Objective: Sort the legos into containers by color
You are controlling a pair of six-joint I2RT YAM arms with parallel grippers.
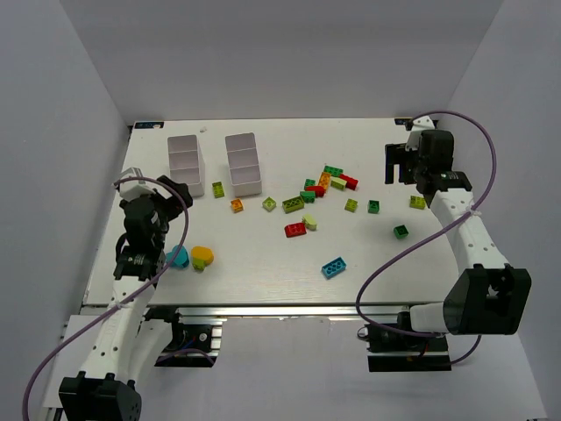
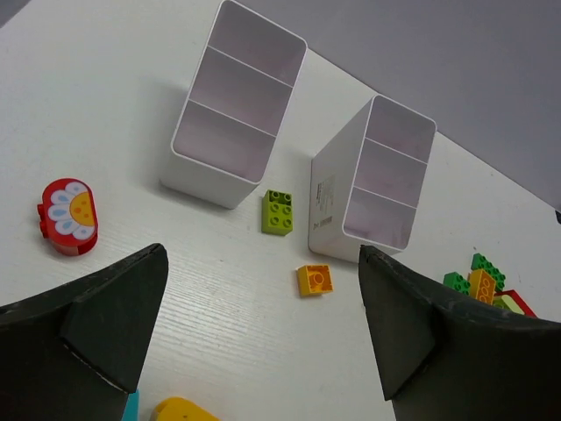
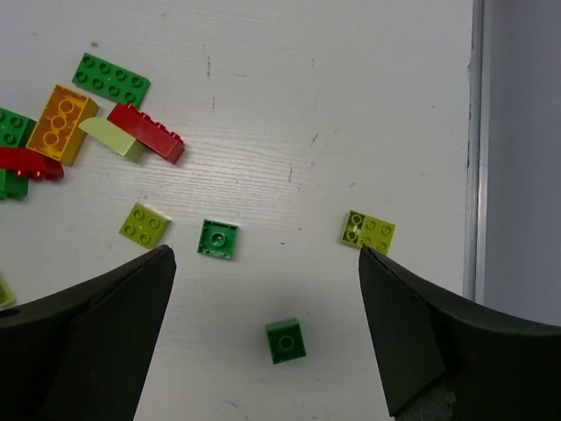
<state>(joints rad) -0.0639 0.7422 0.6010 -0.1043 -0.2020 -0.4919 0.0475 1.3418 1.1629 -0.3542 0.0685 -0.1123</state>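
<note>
**Sorting Yet to Begin as Both Trays Stand Empty**

Two white three-compartment trays [image 1: 188, 186] stand side by side at the far left of the table [image 1: 263, 281], and every compartment is bare. Small studded bricks [image 1: 329, 182] in red, green, lime, orange and cyan lie scattered from mid-table rightward. The left gripper [image 2: 261, 263] and right gripper [image 3: 265, 263] hover spread wide, holding nothing. By the look of it, all the sorting remains.

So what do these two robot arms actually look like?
The left arm and right arm match: slim white tubes joined by chunky black housings, each trailing a looping purple cable. The left gripper and right gripper each have two broad, matte black, wedge-shaped fingers.
</note>
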